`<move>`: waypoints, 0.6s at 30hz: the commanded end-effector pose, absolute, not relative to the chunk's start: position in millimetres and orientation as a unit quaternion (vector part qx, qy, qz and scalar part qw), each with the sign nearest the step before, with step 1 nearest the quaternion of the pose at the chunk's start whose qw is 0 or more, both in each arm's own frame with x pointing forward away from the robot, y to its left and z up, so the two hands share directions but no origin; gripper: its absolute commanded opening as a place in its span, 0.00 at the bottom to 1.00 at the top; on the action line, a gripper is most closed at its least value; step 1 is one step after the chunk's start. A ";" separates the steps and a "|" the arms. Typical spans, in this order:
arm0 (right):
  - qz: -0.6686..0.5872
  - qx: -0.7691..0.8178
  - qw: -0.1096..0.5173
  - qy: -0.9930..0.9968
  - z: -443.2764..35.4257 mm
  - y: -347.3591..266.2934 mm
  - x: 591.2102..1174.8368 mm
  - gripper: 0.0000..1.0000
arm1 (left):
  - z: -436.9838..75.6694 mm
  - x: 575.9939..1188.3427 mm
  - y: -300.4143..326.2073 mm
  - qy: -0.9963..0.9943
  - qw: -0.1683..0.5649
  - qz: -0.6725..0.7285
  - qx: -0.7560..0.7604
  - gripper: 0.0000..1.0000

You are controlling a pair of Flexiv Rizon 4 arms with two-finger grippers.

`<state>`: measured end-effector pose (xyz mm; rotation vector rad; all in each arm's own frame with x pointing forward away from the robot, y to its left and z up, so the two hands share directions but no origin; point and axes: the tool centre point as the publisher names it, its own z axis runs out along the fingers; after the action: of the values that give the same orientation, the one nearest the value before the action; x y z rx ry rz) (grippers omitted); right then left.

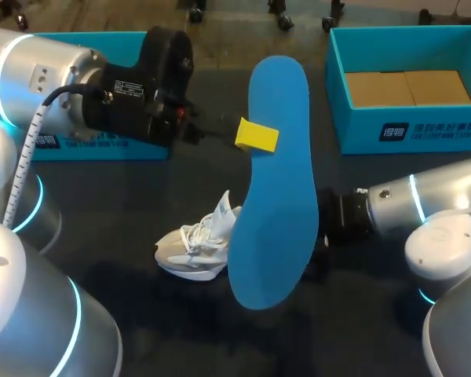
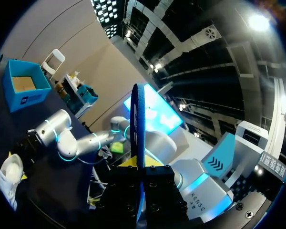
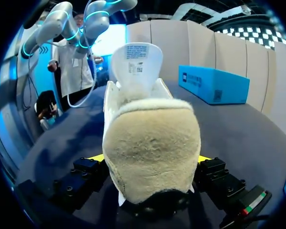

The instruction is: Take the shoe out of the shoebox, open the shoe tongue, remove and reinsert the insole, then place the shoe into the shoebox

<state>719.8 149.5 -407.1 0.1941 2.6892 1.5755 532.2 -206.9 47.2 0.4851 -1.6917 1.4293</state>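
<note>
- My left end effector (image 1: 256,135) pinches the blue insole (image 1: 275,188) at its edge and holds it raised over the bench (image 1: 102,212).
- My right end effector (image 3: 151,160) is open around the white shoe (image 1: 195,251) at the heel. The shoe sits on the bench.
- The open shoebox (image 1: 412,129) stands far right, apart from the shoe.
</note>
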 end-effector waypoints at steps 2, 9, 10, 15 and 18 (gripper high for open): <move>0.479 0.066 0.006 0.875 -390.7 137.9 712.4 1.00 | 46.1 531.4 -207.1 -0.675 0.423 0.572 0.194 0.00; 0.438 0.077 0.016 0.896 -374.8 123.5 708.8 1.00 | 46.1 531.4 -207.1 -0.675 0.423 0.572 0.194 0.00; 0.434 0.077 0.019 0.898 -372.2 122.1 708.8 1.00 | 46.1 531.4 -207.1 -0.675 0.423 0.572 0.194 0.00; 0.399 0.078 0.017 0.913 -356.7 117.1 708.8 1.00 | 46.1 531.4 -207.1 -0.675 0.423 0.572 0.194 0.00; 0.375 0.071 0.014 0.924 -345.8 115.4 708.6 1.00 | 46.1 531.4 -207.1 -0.675 0.423 0.572 0.194 0.00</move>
<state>710.2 120.9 -361.8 0.2217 2.7842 1.3333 532.1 -206.8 47.2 0.4852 -1.6915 1.4294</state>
